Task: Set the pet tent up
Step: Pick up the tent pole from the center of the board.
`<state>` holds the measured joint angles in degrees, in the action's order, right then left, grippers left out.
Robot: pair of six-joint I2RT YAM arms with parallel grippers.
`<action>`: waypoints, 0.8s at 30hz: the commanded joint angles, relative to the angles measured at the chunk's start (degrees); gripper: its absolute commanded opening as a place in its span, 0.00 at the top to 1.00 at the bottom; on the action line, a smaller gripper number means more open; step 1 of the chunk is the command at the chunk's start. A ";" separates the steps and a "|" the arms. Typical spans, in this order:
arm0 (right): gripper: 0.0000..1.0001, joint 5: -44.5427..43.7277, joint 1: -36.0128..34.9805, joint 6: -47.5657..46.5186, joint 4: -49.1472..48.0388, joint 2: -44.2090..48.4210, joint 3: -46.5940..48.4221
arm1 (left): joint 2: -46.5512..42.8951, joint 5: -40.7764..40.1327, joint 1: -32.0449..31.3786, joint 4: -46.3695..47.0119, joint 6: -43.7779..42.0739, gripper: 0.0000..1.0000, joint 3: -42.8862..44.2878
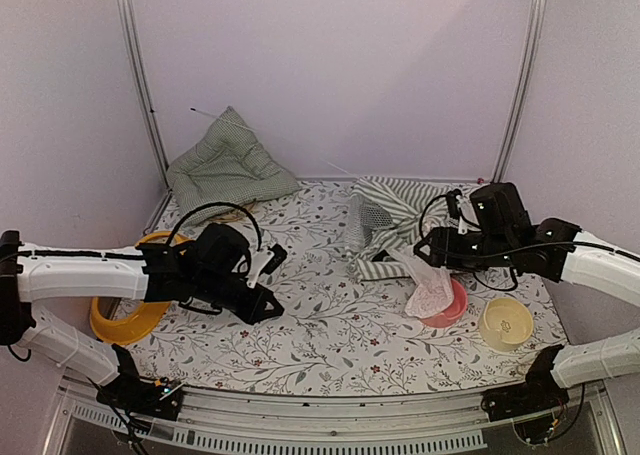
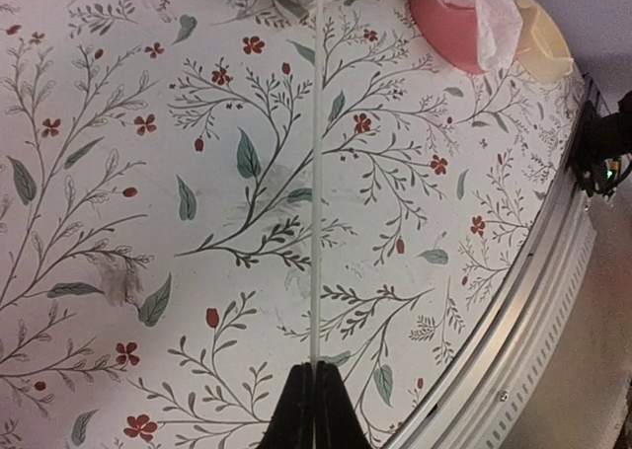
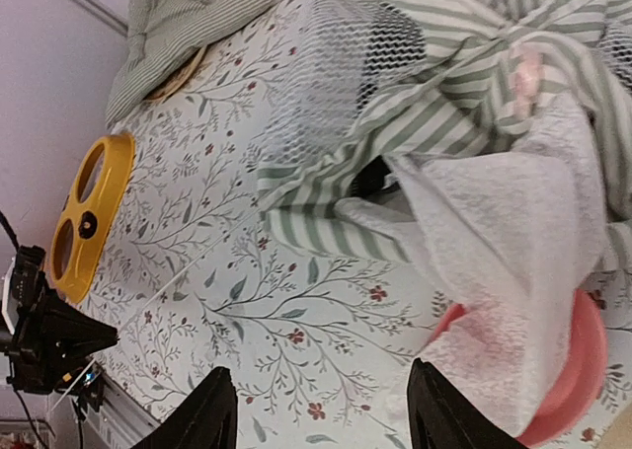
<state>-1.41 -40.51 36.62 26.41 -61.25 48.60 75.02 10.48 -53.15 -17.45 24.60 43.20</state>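
Counter (image 1: 330, 335): flat, covered in a cloth printed with sprigs and small red flowers. An aluminium rail runs along the near edge.

Pet tent (image 1: 390, 215): back right of the counter, collapsed in a soft crumpled heap. The fabric is green-and-white striped. My right wrist view shows the net panel's open honeycomb weave, which the overhead view blurs to grey.

Cushion (image 1: 228, 160): green checked and quilted, slumped against the back wall on the left.

Yellow two-hole stand (image 1: 118, 320): hard, glossy plastic, partly under my left arm.

Pink bowl (image 1: 452, 313): round, just beside the tent, with a white nubbly flap (image 3: 513, 252) draped over its rim. A cream bowl (image 1: 505, 323) sits just beside it, seen whole only from overhead.

Thin white pole (image 2: 316, 173): straight and smooth, clear only in the left wrist view.

Left claw (image 2: 316, 370): clenched on that pole's end.

Right claw (image 3: 321, 414): released, fingers wide apart with nothing between them, near the pink bowl and flap.
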 commanded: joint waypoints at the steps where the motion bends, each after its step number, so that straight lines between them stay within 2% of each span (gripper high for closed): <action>1: 0.39 9.02 -7.06 4.10 -18.72 -8.45 0.36 | -0.29 -0.43 -0.03 0.95 -0.52 1.00 2.41; 4: 0.39 10.77 -10.66 7.37 -26.12 -15.16 1.61 | -0.17 -0.51 -0.12 1.27 -0.44 1.00 3.55; 6: 0.39 9.41 -13.25 8.47 -27.80 -19.78 4.24 | -0.02 -0.39 -0.13 1.43 -0.60 1.00 4.08; 12: 0.39 9.55 -15.87 14.62 -36.87 -30.09 7.13 | 0.40 -0.07 -0.39 2.60 -1.23 1.00 5.44; 21: 0.43 7.30 -15.89 20.71 -43.42 -37.47 9.67 | 0.86 0.46 -0.47 3.51 -1.58 1.00 6.07; 24: 0.50 7.43 -15.85 21.93 -44.74 -39.19 10.84 | 1.00 0.62 -0.47 3.74 -1.65 1.00 6.10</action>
<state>7.03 -56.25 55.37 -13.04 -98.48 56.80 75.57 10.83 -53.15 -16.14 23.79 48.01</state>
